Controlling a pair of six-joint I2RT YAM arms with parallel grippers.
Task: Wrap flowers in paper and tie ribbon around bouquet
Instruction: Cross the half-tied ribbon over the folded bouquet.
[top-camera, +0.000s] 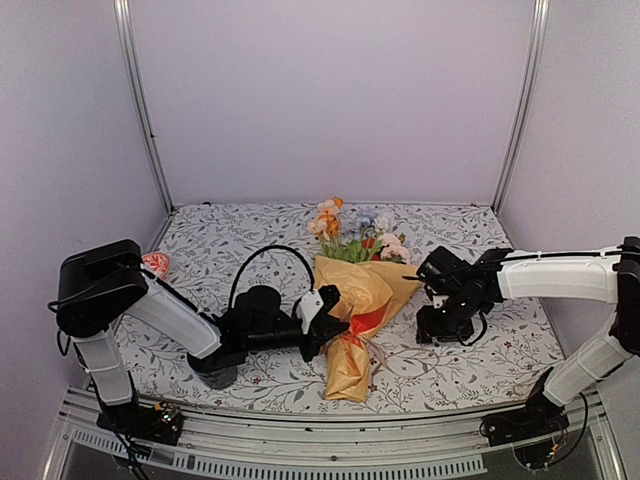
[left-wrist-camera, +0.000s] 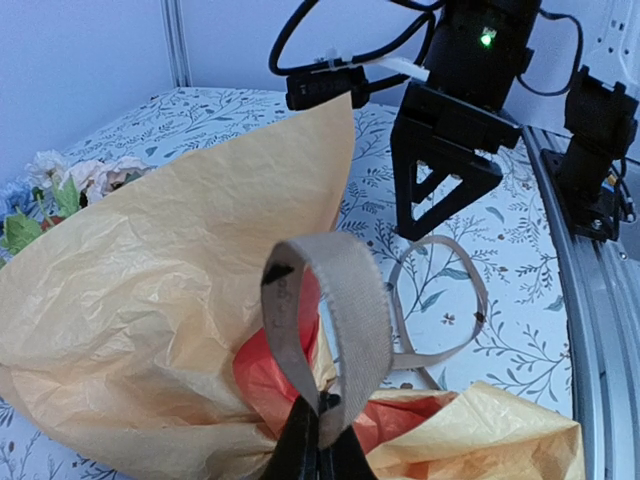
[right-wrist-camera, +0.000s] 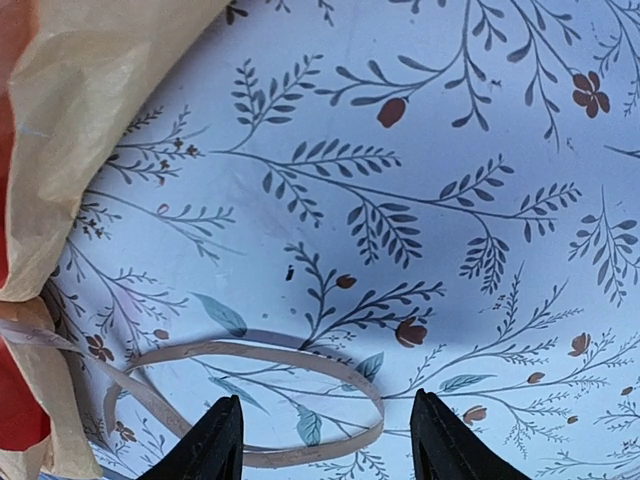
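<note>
the bouquet (top-camera: 365, 290) lies mid-table, heads toward 12 o'clock, the left gripper (left-wrist-camera: 320, 430) at its 9 o'clock clamped tight on a ribbon (left-wrist-camera: 360, 320) loop at the waist. the right gripper (right-wrist-camera: 325, 440), at 3 o'clock, hangs partly spread and empty over the slack ribbon on the tablecloth (right-wrist-camera: 480, 130). best lower straight onto that strand and pinch it alone, clear of paper (left-wrist-camera: 150, 280), with the left holding tension.

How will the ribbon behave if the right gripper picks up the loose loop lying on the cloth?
Probably floppy: the ribbon curls in loose loops on the tablecloth. Likely light and flat, so a grasp may skate over it. The left gripper pinches one part, so a pull would likely tug there.
</note>
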